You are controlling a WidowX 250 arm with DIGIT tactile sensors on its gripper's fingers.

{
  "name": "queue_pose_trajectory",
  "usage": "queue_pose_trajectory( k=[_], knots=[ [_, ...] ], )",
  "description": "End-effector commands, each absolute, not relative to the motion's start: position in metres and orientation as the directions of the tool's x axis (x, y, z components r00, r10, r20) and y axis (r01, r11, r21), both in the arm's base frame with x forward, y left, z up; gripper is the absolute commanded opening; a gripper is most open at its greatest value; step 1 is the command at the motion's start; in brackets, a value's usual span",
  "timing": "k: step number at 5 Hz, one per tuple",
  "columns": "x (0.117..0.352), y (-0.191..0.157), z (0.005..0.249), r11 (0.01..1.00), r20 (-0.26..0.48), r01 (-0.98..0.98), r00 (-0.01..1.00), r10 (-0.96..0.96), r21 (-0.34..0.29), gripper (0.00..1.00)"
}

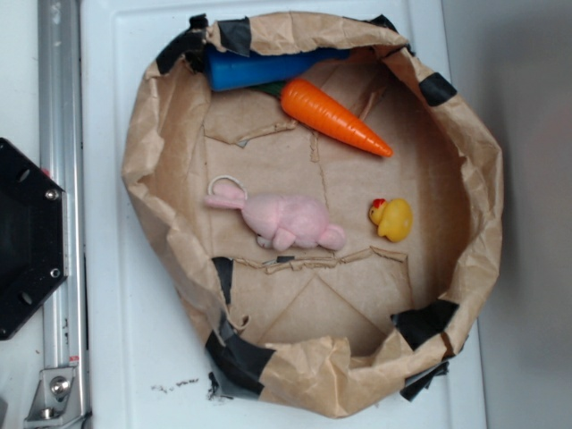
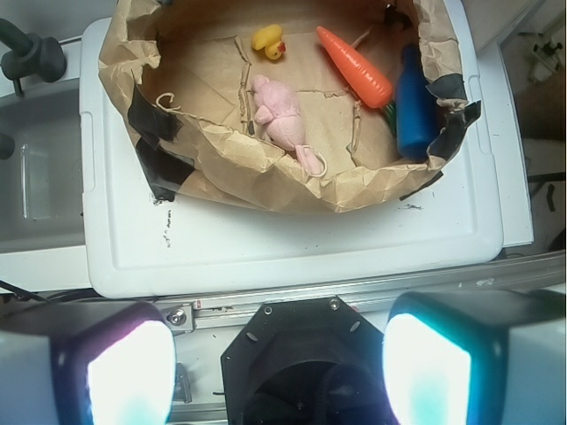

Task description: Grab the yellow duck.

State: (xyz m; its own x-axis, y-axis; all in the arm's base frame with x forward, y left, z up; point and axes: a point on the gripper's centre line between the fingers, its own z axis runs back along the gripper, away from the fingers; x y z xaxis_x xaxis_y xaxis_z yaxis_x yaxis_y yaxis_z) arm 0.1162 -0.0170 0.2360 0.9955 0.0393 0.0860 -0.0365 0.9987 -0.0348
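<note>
The small glossy yellow rubber duck (image 1: pixel 392 219) sits on the floor of the crumpled brown-paper basin (image 1: pixel 147 152), towards the side of the pink plush rabbit (image 1: pixel 284 221) where its feet point, near it but clearly apart. In the exterior view the duck's head and red-orange beak turn towards the rabbit; its short long axis runs beak to tail, roughly in line with the rabbit's body. From the rabbit, the orange plastic carrot (image 1: pixel 334 116) lies further up the basin, well apart from the duck, tip slanting down towards the duck's side. The blue cylindrical bottle (image 1: pixel 259 69) rests against the basin wall beyond the carrot. The basin, patched with black tape, stands on the white surface (image 1: pixel 107 357).

The gripper (image 2: pixel 279 372) hangs well back from the basin, over the black mount at the surface's edge; its two pale pads (image 2: pixel 128 372) stand wide apart, so the jaws are released and empty.

The step in hand is judged to be the approach. Done well, the jaws would travel over the near wall and the rabbit, descend straight above the duck, and close across its narrow flanks rather than beak to tail. The glossy round body may slip; a low, centred grip should help.
</note>
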Motion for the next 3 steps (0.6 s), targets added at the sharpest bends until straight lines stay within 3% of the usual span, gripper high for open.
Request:
queue_pose_trajectory(
  k=[1,2,3],
  knots=[
    [0.116,-0.017,0.236,0.999,0.086,-0.036,0.996,0.039,-0.035,1.0],
    [0.166,-0.013,0.219,0.999,0.265,0.042,0.963,-0.04,-0.003,1.0],
    [0.217,-0.014,0.206,0.999,0.366,0.043,0.93,-0.034,-0.016,1.0]
  ],
)
